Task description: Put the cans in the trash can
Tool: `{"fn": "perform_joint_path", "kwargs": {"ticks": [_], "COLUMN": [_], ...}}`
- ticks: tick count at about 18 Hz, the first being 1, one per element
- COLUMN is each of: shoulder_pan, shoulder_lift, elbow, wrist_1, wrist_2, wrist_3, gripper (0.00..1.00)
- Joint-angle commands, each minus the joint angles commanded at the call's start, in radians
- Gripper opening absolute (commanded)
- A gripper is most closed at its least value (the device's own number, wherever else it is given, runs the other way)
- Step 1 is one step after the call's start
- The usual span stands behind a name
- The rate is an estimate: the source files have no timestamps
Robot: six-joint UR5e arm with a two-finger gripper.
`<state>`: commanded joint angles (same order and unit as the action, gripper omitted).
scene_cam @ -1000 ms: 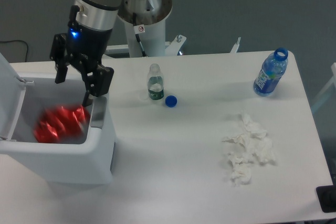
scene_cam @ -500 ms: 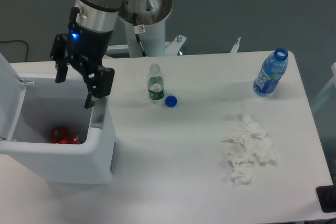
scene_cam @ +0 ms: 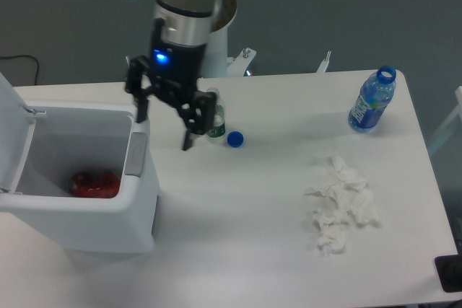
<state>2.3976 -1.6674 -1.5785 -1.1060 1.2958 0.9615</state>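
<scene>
The red dented can lies at the bottom of the white trash can, which stands open at the left of the table with its lid swung up on the far left. My gripper hangs over the table just right of the bin's rim, open, with nothing between its black fingers. It sits close in front of a small clear bottle, partly covering it.
A blue bottle cap lies beside the small clear bottle. A blue-labelled plastic bottle stands at the back right. White tissue wads lie at the right front. The arm's base stands behind the table.
The can dropped from mid-air into the bin and settled on its bottom. My open gripper has moved right, from above the bin to over the table near the small bottle.
</scene>
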Motion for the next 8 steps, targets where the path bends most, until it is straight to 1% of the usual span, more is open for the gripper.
{"fn": "perform_joint_path", "kwargs": {"ticks": [3, 6, 8], "shoulder_pan": [-0.002, -0.002, 0.000], "shoulder_lift": [-0.006, -0.026, -0.023], "elbow": [0.003, 0.003, 0.005], "wrist_1": [0.009, 0.015, 0.017], "wrist_2": [0.104, 0.163, 0.181], "wrist_3": [0.115, 0.129, 0.132], "gripper": [1.00, 1.00, 1.00]}}
